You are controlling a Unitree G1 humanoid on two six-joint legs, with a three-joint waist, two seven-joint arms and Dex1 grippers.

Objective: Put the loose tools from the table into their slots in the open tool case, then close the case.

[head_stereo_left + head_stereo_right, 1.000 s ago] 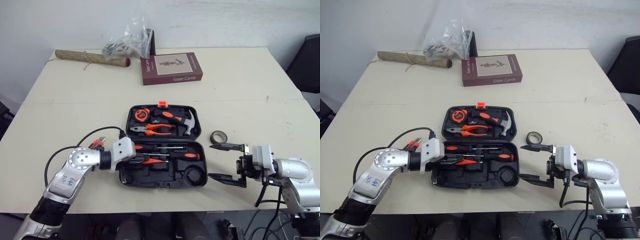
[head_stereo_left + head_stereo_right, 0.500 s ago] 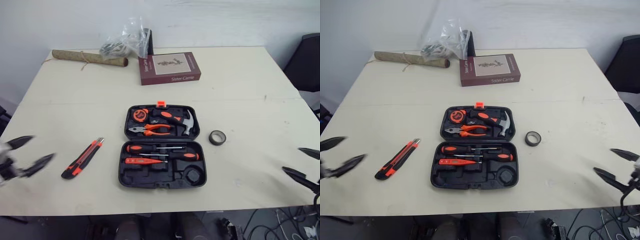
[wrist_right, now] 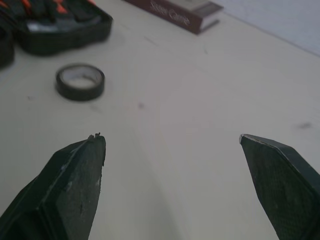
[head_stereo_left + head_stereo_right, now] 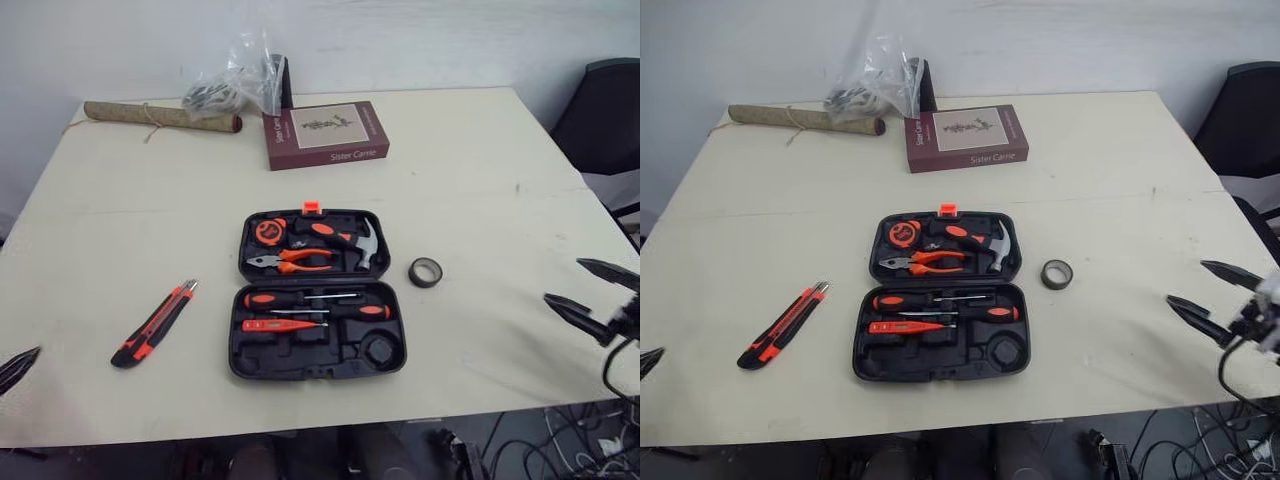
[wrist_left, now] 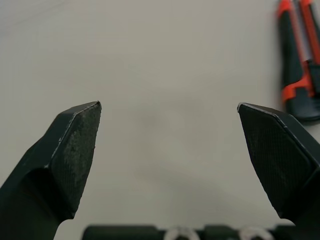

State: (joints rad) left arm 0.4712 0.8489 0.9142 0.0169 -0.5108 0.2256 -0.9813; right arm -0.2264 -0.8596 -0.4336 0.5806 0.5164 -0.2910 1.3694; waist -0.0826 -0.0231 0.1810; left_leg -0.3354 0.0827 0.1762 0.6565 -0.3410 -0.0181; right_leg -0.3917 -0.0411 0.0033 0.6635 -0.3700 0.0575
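Observation:
The black tool case [image 4: 385, 352] lies open mid-table. Its far half holds a hammer [image 4: 355, 241], pliers [image 4: 292, 263] and a tape measure; its near half holds screwdrivers [image 4: 320, 302] and an orange tester [image 4: 280, 325]. A black-and-orange utility knife [image 4: 153, 324] lies loose on the table left of the case. A dark tape roll [image 4: 425, 271] lies loose to its right. My left gripper [image 5: 167, 107] is open over bare table at the near left edge, the knife [image 5: 299, 65] ahead of it. My right gripper [image 4: 568, 282] is open at the near right edge, well right of the tape roll [image 3: 80, 82].
A maroon book [image 4: 327, 133] lies at the back centre of the table. A brown rolled bundle [image 4: 160, 115] and a clear plastic bag [image 4: 235, 85] sit at the back left. A dark chair [image 4: 600, 120] stands off the right edge.
Both arms have drawn back from the case to the near table corners. My left gripper has opened, and the orange tester lies in the case. The camera view has shifted.

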